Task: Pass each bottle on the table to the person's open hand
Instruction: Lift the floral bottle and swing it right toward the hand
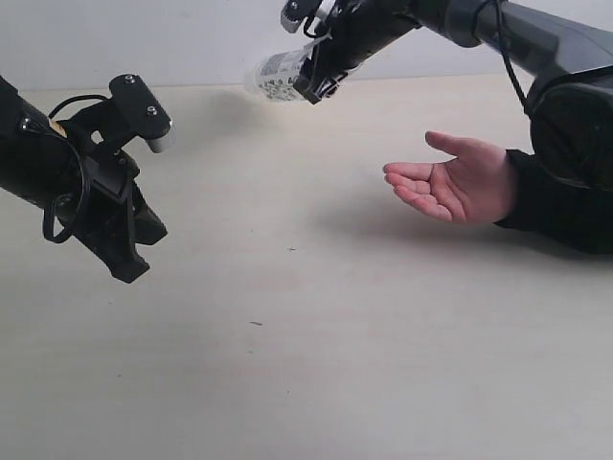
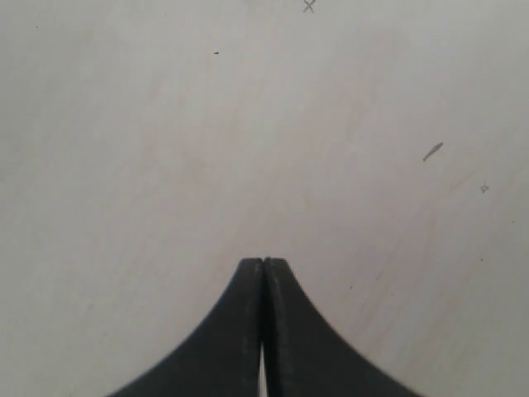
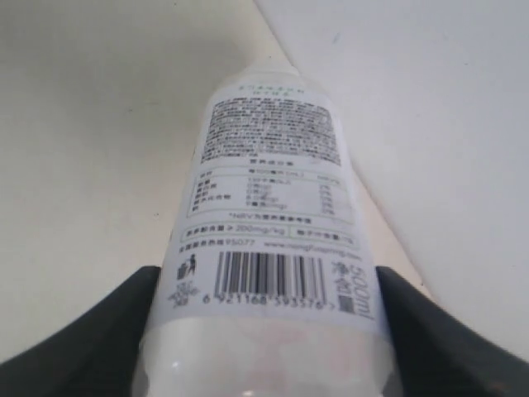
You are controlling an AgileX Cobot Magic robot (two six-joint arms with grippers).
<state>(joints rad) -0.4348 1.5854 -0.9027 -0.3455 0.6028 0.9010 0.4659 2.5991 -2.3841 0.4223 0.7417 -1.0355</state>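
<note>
A clear bottle with a white printed label [image 1: 278, 75] hangs tilted above the far edge of the table [image 1: 316, 345], its body sticking out to the left of my right gripper [image 1: 312, 79]. In the right wrist view the bottle [image 3: 273, 174] fills the space between the two dark fingers of the right gripper [image 3: 266, 279], which touch it on both sides just below the barcode. The person's open hand [image 1: 450, 187] rests palm up at the right, below and to the right of the bottle. My left gripper [image 1: 129, 266] hovers at the left with nothing in it; its jaws [image 2: 264, 263] are pressed together.
The person's dark sleeve [image 1: 556, 206] lies along the table's right edge. A pale wall [image 1: 144, 38] rises behind the table's far edge. A few tiny dark specks [image 1: 256, 323] mark the beige tabletop.
</note>
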